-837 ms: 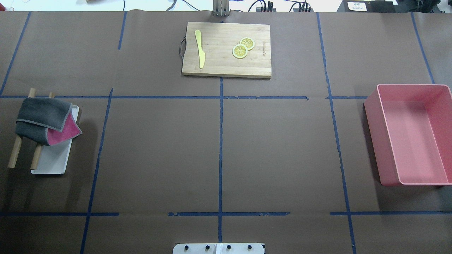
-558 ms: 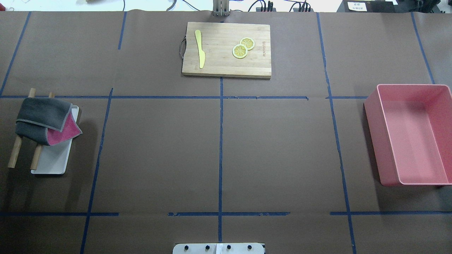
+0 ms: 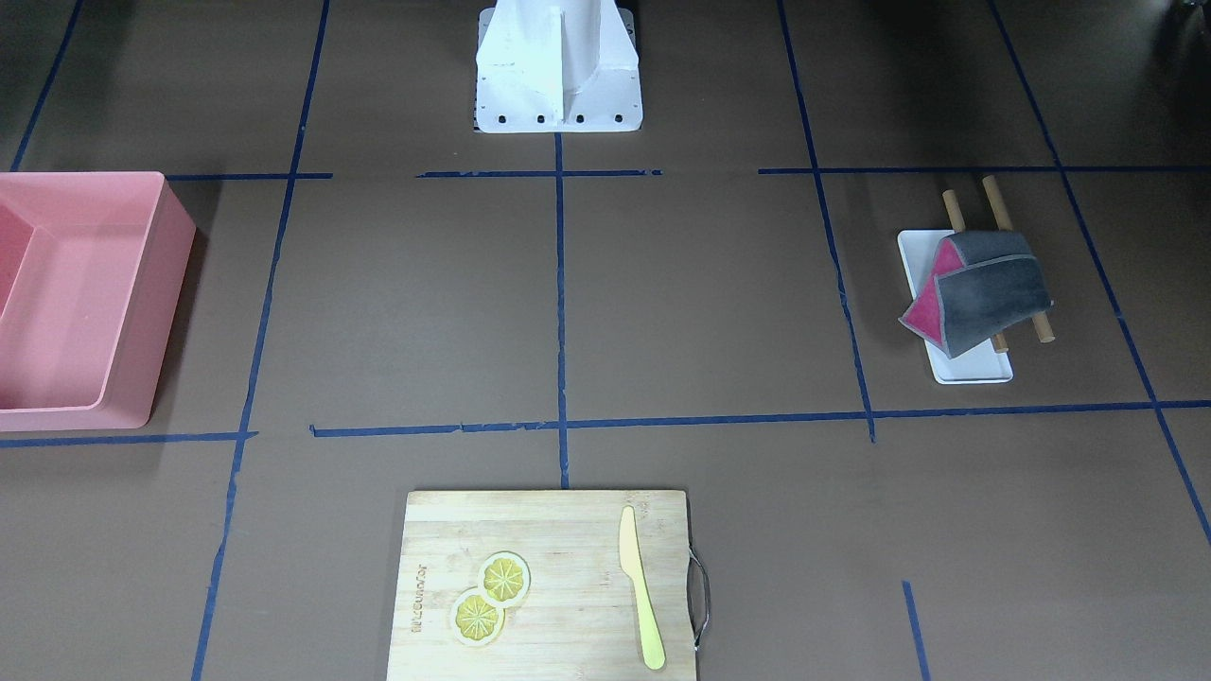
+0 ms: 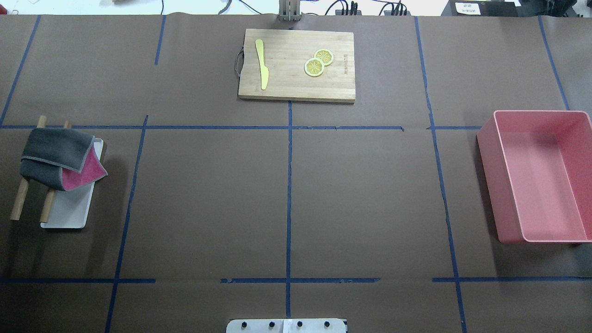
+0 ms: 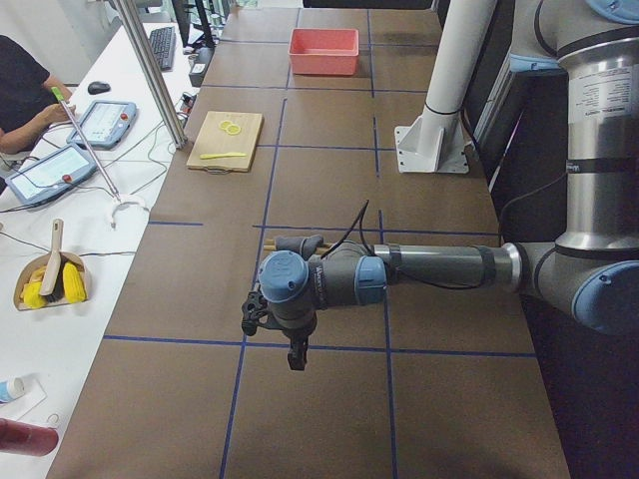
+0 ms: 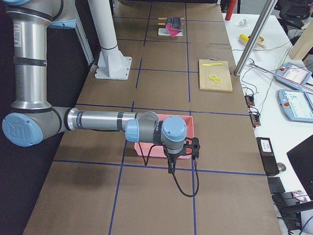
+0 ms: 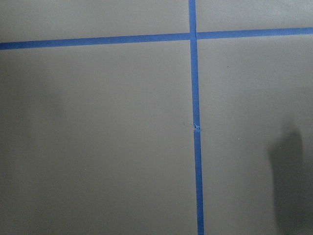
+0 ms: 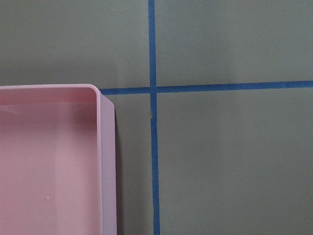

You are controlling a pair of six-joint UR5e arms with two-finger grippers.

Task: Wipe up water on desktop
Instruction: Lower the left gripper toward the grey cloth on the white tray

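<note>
A: Brown bench (image 4: 208, 199) is seen filling the overhead frame, crossed by blue tape. Tool states?
B: Left tool (image 5: 297, 351) and right tool (image 6: 170, 169) are empty; whether they are open or closed cannot be told, as they are caught only in side views. Grey-pink cloth (image 4: 60, 159) is draped on wooden rods (image 4: 17, 203), mid-left of frame.

The desktop (image 4: 370, 194) lies flat, matte dark-brown; blue tape lines cross it.

Board (image 4: 296, 64) at far middle of desktop (image 4: 208, 199). Knife (image 4: 263, 69) and two lemon slices (image 4: 314, 67) on board. Cloth (image 4: 58, 159) over two sticks (image 4: 18, 203) and tray (image 4: 69, 208), robot's left side. Box (image 4: 536, 175) on robot's right side.
</note>
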